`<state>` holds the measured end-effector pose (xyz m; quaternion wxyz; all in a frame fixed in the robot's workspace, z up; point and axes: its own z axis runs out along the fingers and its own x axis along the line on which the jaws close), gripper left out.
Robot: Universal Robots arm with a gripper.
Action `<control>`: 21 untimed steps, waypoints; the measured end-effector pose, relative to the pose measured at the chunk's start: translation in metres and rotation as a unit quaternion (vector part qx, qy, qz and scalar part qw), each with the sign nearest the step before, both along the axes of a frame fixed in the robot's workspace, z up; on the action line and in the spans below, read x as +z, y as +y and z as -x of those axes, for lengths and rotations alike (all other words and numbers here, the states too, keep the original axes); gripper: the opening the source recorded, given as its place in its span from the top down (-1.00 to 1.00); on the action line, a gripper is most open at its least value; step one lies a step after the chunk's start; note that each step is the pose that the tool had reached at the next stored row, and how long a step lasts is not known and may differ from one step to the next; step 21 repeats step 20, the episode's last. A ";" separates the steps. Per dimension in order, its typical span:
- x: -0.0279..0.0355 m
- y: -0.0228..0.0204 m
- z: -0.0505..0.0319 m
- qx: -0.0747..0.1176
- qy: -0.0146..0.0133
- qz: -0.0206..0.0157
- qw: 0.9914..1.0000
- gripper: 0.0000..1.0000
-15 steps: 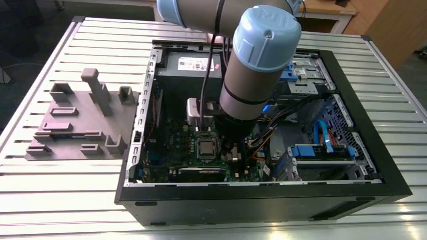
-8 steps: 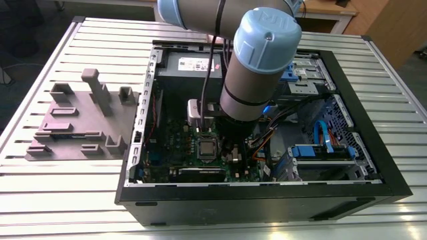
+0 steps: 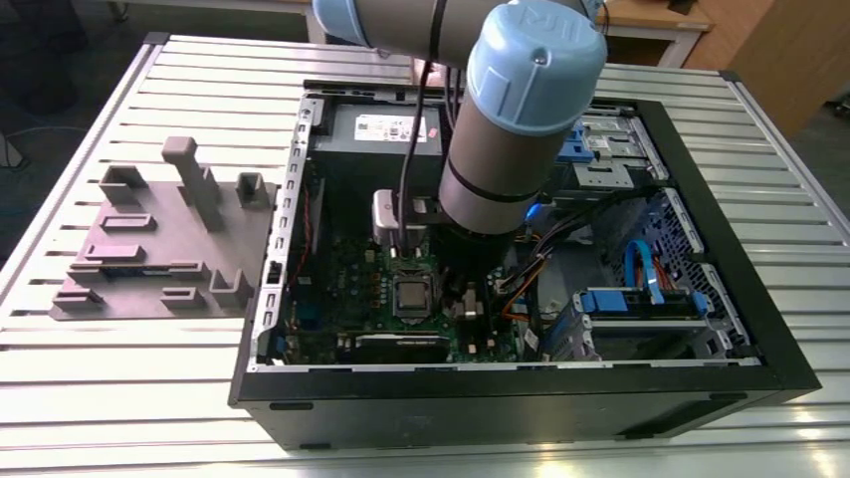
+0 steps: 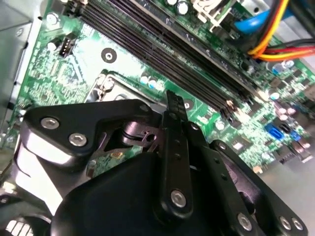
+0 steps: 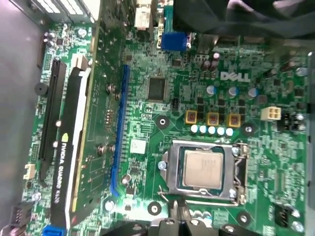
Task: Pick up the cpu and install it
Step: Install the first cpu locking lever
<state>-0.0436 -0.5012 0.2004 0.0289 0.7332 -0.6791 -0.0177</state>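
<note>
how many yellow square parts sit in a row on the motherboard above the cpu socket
3: yellow squares and sit side by side on the motherboard, beside the socket holding the cpu. Others may be hidden.

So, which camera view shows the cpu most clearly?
The first wrist view: the cpu lies flat inside its socket frame, seen from above, unobstructed. In the exterior view the cpu is small beside the arm. The second wrist view has the gripper in front of that area.

cpu — dull silvery metal top

Arm upright, gripper downward
</note>
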 end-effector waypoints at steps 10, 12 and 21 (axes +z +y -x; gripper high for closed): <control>0.0129 0.0000 0.0000 0.000 0.000 0.000 1.000 0.79; 0.0129 0.0000 0.0000 0.000 0.000 0.000 1.000 0.79; 0.0131 0.0000 0.0000 0.000 0.000 0.000 1.000 0.79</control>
